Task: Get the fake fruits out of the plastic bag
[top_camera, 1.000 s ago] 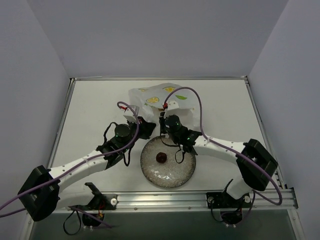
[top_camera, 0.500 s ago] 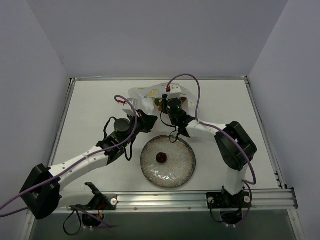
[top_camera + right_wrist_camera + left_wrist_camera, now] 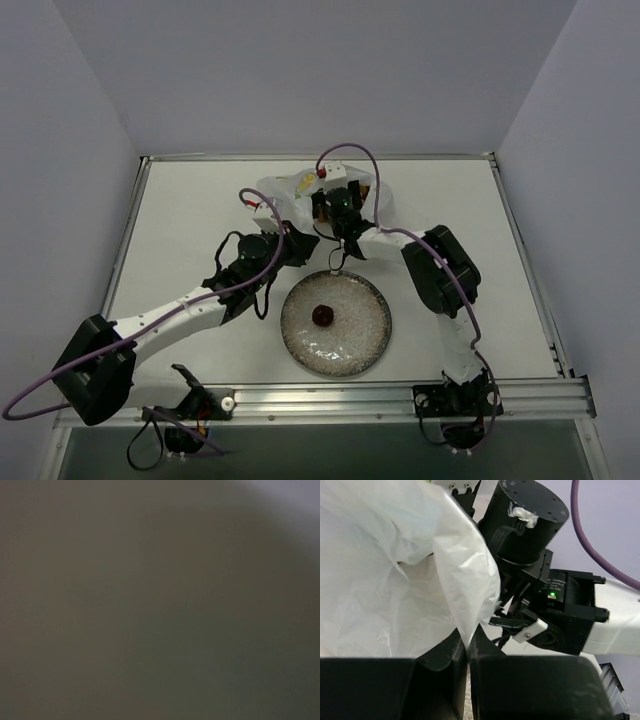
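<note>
One dark maroon ball (image 3: pixel 322 315) sits on the plate (image 3: pixel 300 352) at lower centre; the other fruits are partly in sight, inside the bag (image 3: pixel 280 190) at upper centre of the worktop (image 3: pixel 180 230). The left tool (image 3: pixel 467 642) pinches the bag's rim, apparently to hold its mouth open for the right tool (image 3: pixel 338 200) poked into it, whose jaws are wide open.

A dark maroon plastic ball (image 3: pixel 322 315) lay on the round speckled glass plate (image 3: pixel 352 350), near the front of the table (image 3: pixel 180 220). The crinkly white plastic bag (image 3: pixel 278 190) lay behind the plate.
</note>
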